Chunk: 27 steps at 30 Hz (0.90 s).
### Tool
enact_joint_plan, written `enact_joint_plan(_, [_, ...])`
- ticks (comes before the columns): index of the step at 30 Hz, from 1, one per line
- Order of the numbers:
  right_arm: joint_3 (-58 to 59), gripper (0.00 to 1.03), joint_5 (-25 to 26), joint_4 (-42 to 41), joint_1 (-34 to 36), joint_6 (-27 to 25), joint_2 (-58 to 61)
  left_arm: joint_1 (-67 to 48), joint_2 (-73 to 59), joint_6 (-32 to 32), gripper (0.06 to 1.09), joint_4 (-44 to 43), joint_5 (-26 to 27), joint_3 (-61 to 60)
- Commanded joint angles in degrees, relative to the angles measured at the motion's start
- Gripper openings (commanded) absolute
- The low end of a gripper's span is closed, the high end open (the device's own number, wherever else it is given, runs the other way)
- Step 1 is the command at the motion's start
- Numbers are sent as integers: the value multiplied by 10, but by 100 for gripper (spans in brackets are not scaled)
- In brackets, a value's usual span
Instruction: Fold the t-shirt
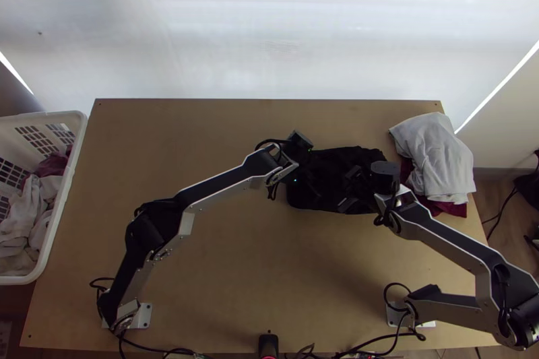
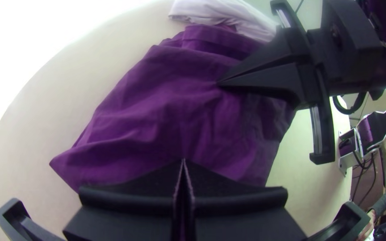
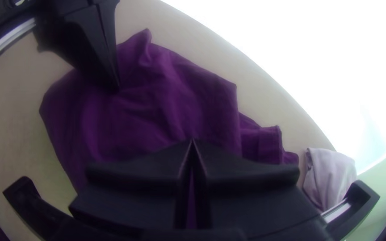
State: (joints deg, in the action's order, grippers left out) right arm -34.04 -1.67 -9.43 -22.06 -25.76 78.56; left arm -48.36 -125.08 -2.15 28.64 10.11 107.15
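The dark t-shirt (image 1: 357,155) lies on the counter (image 1: 202,265), in its far half and right of the middle. Its surface is creased and its outline uneven, drawn into a compact shape with overlapping cloth at one margin; the number of layers cannot be told.

The left end effector (image 1: 315,180) is over the garment's left part, and the right end effector (image 1: 340,188) is over it from the opposite side. The two face one another, near but apart, with fabric between them.

In the left wrist view, the left end effector (image 2: 183,160) has its fingers together, the tips on the cloth and inside its outline. In the right wrist view, the right end effector (image 3: 193,140) likewise has its fingers together, tips over the purple-looking fabric. Creases run close to both sets of tips. Whether cloth is clamped in either pair cannot be told.

Right of the garment, near the counter's far right corner, a grey-white cloth (image 1: 438,157) lies bunched, partly on top of a dark red cloth (image 1: 450,208). At the counter's left side stands a white slatted basket (image 1: 82,131), holding pale cloths (image 1: 27,214) and a maroon cloth (image 1: 52,165).
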Motion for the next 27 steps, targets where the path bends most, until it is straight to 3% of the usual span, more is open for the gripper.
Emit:
enact_joint_plan(1, [20,3,9,-30,13,-43,34,2,-1,-4,9,-22,2,-40])
enact_joint_plan(27, [-45,3,-57,-57,227,-156,110,19,0,-24,9,-39,-21,-65])
